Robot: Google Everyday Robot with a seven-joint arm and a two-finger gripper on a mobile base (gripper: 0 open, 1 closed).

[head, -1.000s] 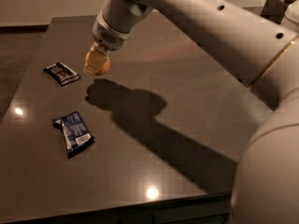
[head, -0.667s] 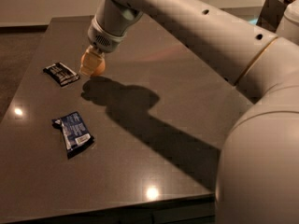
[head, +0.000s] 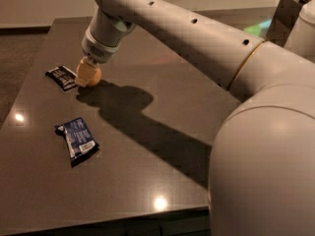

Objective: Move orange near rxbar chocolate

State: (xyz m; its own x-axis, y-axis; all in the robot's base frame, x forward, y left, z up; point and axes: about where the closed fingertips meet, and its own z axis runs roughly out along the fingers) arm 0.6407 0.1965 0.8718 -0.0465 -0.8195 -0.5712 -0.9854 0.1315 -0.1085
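Note:
The orange (head: 93,75) is a small round fruit, held in my gripper (head: 86,75) low over the dark table (head: 162,132), at or just above its surface. The gripper's pale fingers (head: 83,73) cover the orange's left side. The rxbar chocolate (head: 62,77), a flat black wrapper with white lettering, lies just left of the gripper, with no gap showing. My arm reaches in from the upper right.
A crumpled blue wrapper with a white label (head: 78,139) lies nearer the front left. The arm's shadow falls across the table's middle. The table's left edge runs close to the black bar. A dark object (head: 285,14) stands at the far right.
My gripper has carried the orange down and to the left, from above the table to right beside the black bar.

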